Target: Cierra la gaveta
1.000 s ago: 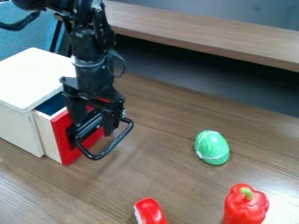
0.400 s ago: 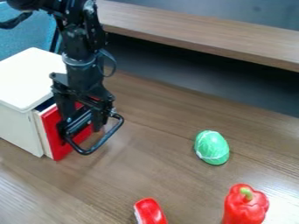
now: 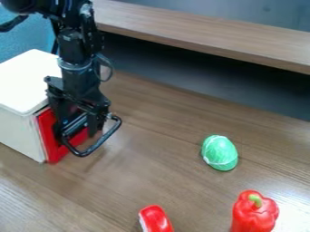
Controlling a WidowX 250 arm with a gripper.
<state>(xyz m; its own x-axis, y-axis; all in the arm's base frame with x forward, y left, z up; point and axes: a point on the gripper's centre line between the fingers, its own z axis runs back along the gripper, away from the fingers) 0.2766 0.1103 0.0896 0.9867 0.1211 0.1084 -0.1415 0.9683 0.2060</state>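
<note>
The gripper (image 3: pixel 79 131) hangs at the left against the red front of the drawer (image 3: pixel 53 144), just behind the black bar handle (image 3: pixel 100 141). Whether its jaws are apart is hidden by the handle and the arm. The drawer front sits nearly flush with the white cabinet (image 3: pixel 21 131), with only a thin pale edge showing between them.
A green object (image 3: pixel 220 153) lies right of centre on the wooden table (image 3: pixel 157 172). Near the front edge are a red and white object (image 3: pixel 156 219) and a red pepper (image 3: pixel 254 212). A raised wooden shelf (image 3: pixel 200 34) runs along the back.
The drawer has slid back into the cabinet, narrowing its opening until the inside no longer shows. The gripper has moved left along with the drawer front and handle.
</note>
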